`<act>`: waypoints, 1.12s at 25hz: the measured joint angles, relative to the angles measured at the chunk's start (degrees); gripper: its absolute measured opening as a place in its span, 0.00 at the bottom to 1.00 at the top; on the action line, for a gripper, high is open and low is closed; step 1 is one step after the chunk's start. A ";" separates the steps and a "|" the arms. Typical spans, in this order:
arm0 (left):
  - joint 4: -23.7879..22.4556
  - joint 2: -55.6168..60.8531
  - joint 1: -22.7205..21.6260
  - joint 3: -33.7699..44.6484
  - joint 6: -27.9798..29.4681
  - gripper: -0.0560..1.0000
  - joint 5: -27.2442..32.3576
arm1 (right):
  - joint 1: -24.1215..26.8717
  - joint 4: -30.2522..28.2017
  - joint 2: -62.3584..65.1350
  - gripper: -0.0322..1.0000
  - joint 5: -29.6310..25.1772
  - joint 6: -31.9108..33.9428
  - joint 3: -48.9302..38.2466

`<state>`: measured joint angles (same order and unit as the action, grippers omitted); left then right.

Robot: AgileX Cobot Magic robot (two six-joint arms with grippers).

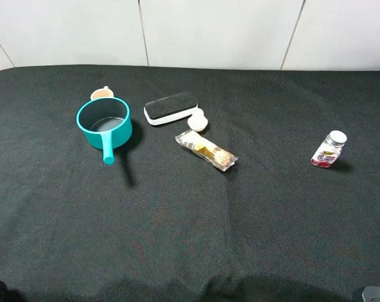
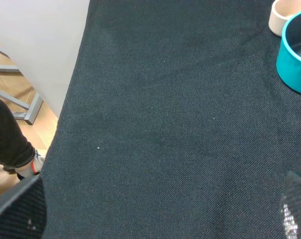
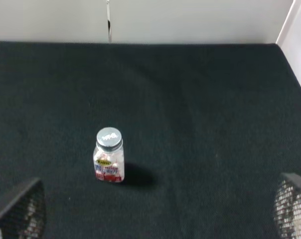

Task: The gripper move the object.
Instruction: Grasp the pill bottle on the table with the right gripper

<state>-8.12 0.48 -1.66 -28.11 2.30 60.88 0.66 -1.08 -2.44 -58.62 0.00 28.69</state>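
The object, a small clear bottle [image 1: 329,150] with a silver-white cap and red-purple label, stands upright on the black cloth at the right. In the right wrist view the bottle [image 3: 109,156] stands ahead of my right gripper [image 3: 155,216], which is open and empty, its mesh-patterned fingertips [image 3: 18,211] wide apart and not touching the bottle. My left gripper [image 2: 158,219] is open and empty over bare cloth near the table's left edge, far from the bottle. In the exterior high view only slivers of the arms show at the bottom corners.
A teal pot [image 1: 104,126] with a handle stands at the left, with a small beige cup [image 1: 102,94] behind it. A black-and-white eraser [image 1: 171,107], a white round lump [image 1: 197,121] and a clear-wrapped snack bar [image 1: 206,150] lie mid-table. In the left wrist view the cloth's edge [image 2: 66,114] borders floor.
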 joint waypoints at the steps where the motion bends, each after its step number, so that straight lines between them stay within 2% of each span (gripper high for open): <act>1: 0.00 0.00 0.00 0.00 0.00 0.99 0.00 | 0.00 0.00 -1.51 0.70 0.16 0.00 0.00; 14: 0.00 0.00 0.00 0.00 0.00 0.99 0.00 | 0.00 0.43 -24.87 0.70 2.96 0.00 7.09; 28: 0.00 0.00 0.00 0.00 0.00 0.99 0.00 | 0.00 0.43 -51.47 0.70 3.40 0.00 21.19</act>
<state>-8.12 0.48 -1.66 -28.11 2.30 60.88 0.66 -0.64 -53.91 -55.22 0.00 49.87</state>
